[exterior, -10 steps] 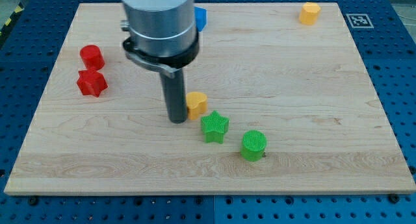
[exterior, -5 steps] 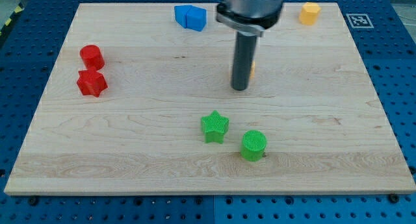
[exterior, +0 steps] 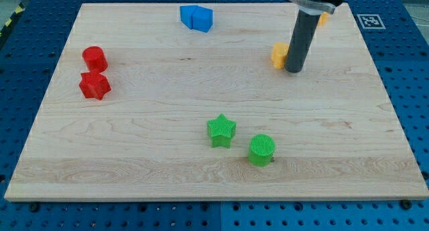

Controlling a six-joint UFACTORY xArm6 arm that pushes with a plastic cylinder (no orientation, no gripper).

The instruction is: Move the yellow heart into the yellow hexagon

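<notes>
The yellow heart point(exterior: 278, 55) lies on the wooden board point(exterior: 134, 150) in the upper right part of the view. My tip point(exterior: 293, 71) rests on the board touching the heart's right side, and the rod hides the heart's right edge. The yellow hexagon point(exterior: 324, 19) sits near the board's top right corner. The arm hides most of it, so only a sliver shows to the right of the rod. The heart and the hexagon are apart.
Two blue blocks point(exterior: 196, 18) sit together at the top middle. A red cylinder point(exterior: 94, 57) and a red star-like block point(exterior: 94, 86) are at the left. A green star point(exterior: 220, 130) and a green cylinder point(exterior: 261, 150) are at the lower middle.
My tip has moved up and to the right across the board. The yellow heart has gone with it from beside the green star to the upper right.
</notes>
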